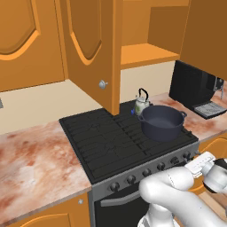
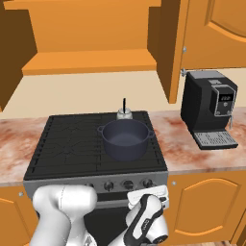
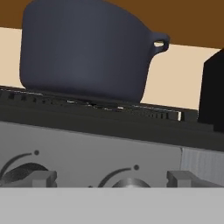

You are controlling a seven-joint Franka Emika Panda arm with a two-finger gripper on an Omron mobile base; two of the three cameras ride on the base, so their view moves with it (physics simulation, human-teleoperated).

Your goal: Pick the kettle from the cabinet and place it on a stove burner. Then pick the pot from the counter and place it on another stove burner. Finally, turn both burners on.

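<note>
Tool (image 3: pixel 112 179) (fingers spread) seemingly just before a knob (image 3: pixel 127 183), below pot (image 3: pixel 87 48).

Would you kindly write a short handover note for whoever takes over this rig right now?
End effector: open, holding nothing, low at the range front, with one knob between its fingertips and not yet gripped.
Kettle: on the back right burner, behind the pot.
Pot: on the front right burner, upright.
Cabinet: door open, shelf bare.
Done: kettle and pot both placed on the stove.
Left: turn both burners on. I cannot tell from the knobs whether either has been turned, so check before twisting.
</note>
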